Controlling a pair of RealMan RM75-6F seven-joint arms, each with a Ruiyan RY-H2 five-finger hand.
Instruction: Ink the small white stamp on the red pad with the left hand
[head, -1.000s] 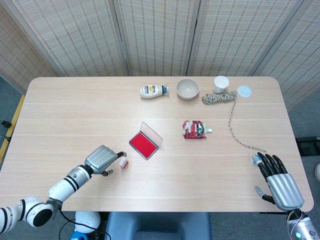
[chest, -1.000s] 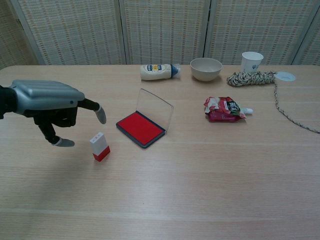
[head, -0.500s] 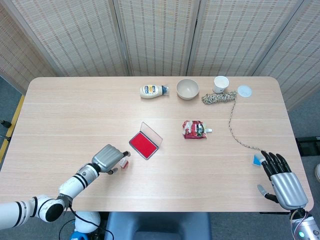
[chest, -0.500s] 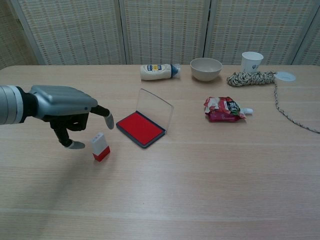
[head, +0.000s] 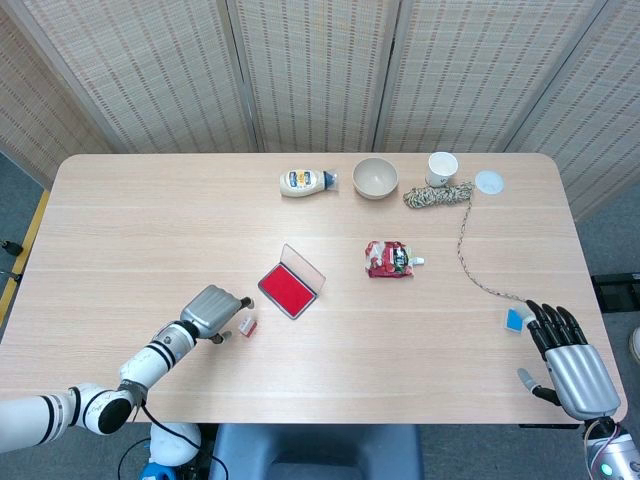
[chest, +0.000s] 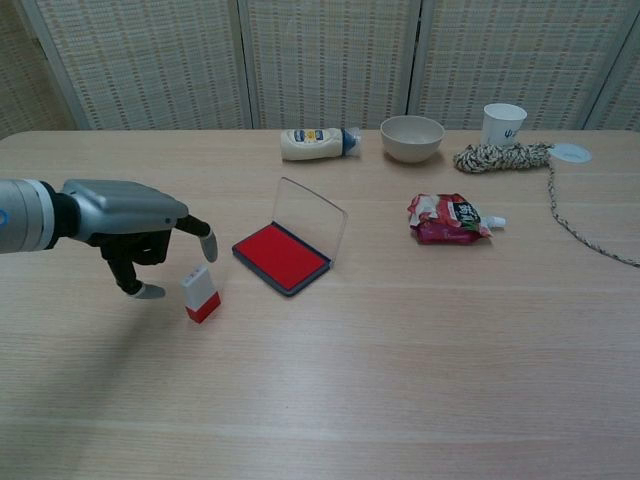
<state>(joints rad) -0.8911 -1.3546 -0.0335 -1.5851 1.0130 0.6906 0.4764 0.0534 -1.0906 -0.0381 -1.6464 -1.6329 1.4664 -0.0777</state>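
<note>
The small white stamp (chest: 200, 294) with its red base stands upright on the table (chest: 400, 360), just left of the open red ink pad (chest: 282, 255); in the head view the stamp (head: 248, 324) lies left of the pad (head: 289, 289). My left hand (chest: 135, 228) hovers close beside the stamp on its left, fingers apart and curved down, one fingertip above the stamp, thumb low near the table, holding nothing. From above, the left hand (head: 214, 312) sits right next to the stamp. My right hand (head: 572, 362) hovers open at the table's front right corner.
At the back are a mayonnaise bottle (chest: 315, 143) on its side, a beige bowl (chest: 412, 138) and a white cup (chest: 503, 123). A coiled rope (chest: 505, 156) trails toward the right edge. A red snack pouch (chest: 450, 219) lies right of the pad. A small blue object (head: 515, 319) sits near my right hand.
My left hand has moved right toward the stamp and dropped lower beside it. The right hand has shifted slightly to the right. The stamp has not moved.
</note>
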